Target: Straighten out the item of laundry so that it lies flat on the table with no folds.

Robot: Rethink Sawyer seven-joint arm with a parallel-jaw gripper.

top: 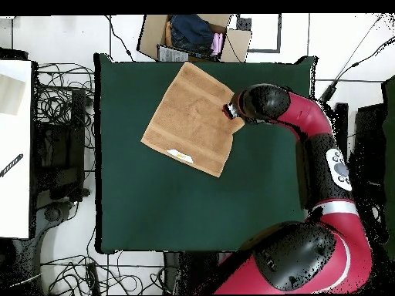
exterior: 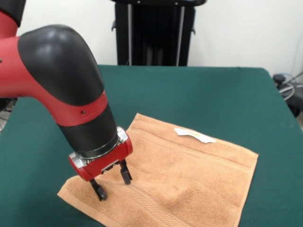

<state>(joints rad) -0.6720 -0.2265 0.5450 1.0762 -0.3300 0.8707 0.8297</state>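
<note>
The item of laundry [exterior: 184, 179] [top: 194, 118] is a light orange-tan towel spread on the dark green table [exterior: 213, 99] [top: 154, 208], with a ribbed band near its edges and a small white tag [exterior: 195, 135] [top: 180, 156]. In the front view it lies near the front edge, lower right of centre, and looks slightly rumpled. My gripper [exterior: 113, 183] [top: 230, 110] points down over the towel's left corner, its two black fingers [exterior: 125, 175] open with nothing between them. The tips are at or just above the cloth; contact is unclear.
The red and black arm [top: 316, 146] reaches across the table's right side in the overhead view. An open cardboard box [top: 193, 35] with clothes sits beyond the table's top edge. Cables [top: 58, 100] lie on the floor at left beside a white table [top: 15, 154].
</note>
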